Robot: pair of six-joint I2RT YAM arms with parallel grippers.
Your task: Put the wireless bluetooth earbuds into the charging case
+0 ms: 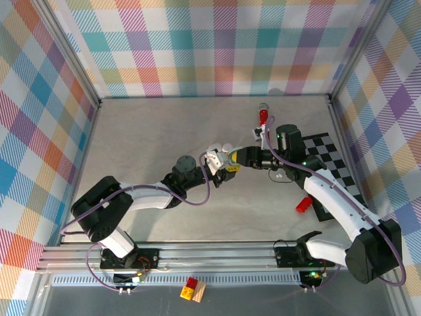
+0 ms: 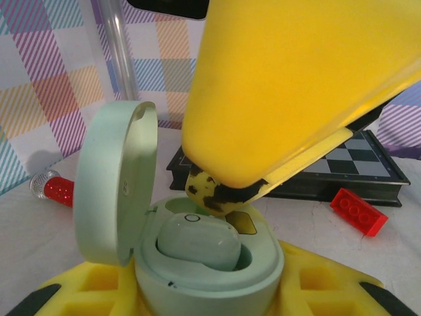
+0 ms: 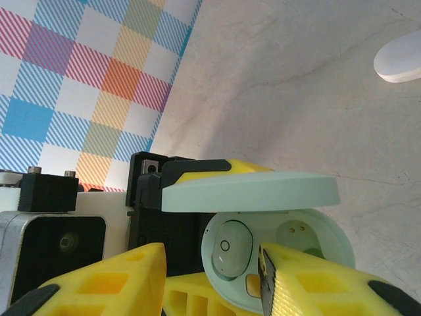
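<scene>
My left gripper (image 1: 219,163) (image 2: 210,299) is shut on the mint-green charging case (image 2: 217,280) (image 3: 283,253), which I hold off the table with its lid (image 2: 115,184) (image 3: 250,191) swung open. One pale earbud (image 2: 197,240) (image 3: 230,250) sits in its socket. The socket beside it (image 3: 297,230) is bare, its contact pins showing. My right gripper (image 1: 238,158) (image 3: 210,289) is right at the case mouth, open, with nothing between its yellow fingers. One fingertip (image 2: 214,191) hovers just over the seated earbud.
A red cylinder with a silver cap (image 1: 263,117) (image 2: 56,189) lies at the back. A folded checkerboard (image 1: 329,158) (image 2: 355,164) and a red brick (image 1: 303,204) (image 2: 358,210) are on the right. A pale oval thing (image 3: 398,56) rests on the table beyond the case.
</scene>
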